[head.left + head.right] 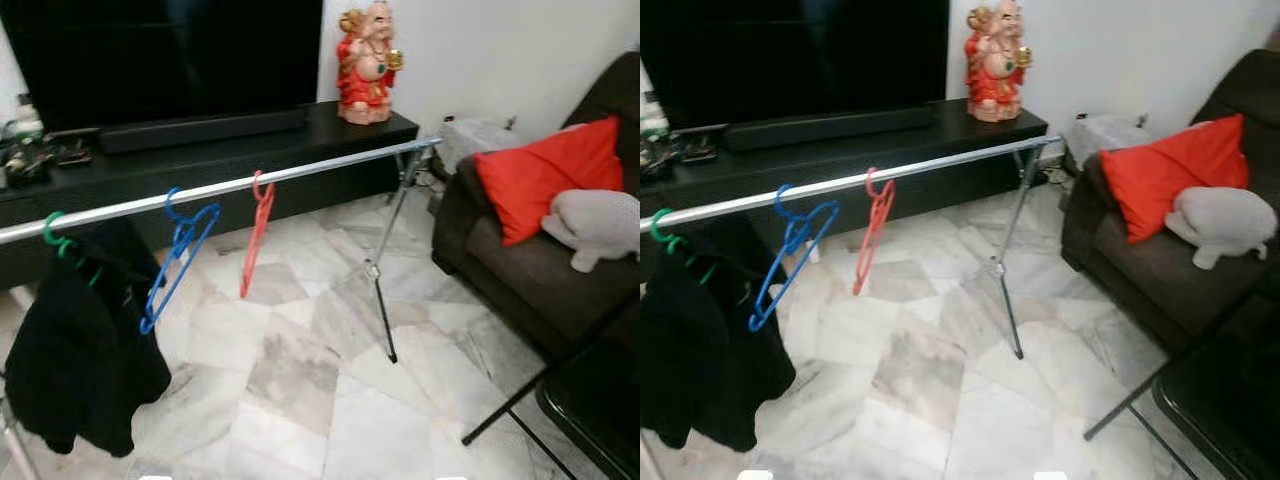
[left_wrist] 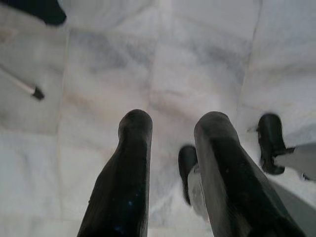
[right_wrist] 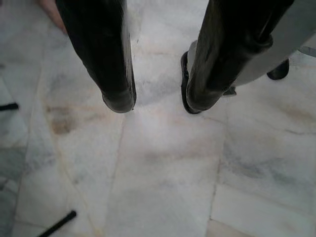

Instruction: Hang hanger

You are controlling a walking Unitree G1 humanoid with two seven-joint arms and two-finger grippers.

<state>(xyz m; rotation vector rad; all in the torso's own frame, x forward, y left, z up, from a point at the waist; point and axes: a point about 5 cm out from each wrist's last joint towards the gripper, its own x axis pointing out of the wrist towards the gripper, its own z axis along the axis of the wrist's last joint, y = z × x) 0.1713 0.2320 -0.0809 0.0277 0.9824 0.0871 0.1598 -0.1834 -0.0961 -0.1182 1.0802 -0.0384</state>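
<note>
Marble floor, silver rail – red hanger, blue hanger, left gripper and right gripper spread, empty.

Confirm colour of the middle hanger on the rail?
Blue hanger, between the green and red ones; clearest in the left eye view.

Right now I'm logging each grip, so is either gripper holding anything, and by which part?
Nothing is held. The left gripper and the right gripper are both open over the marble floor, with only floor between their fingers.
</note>
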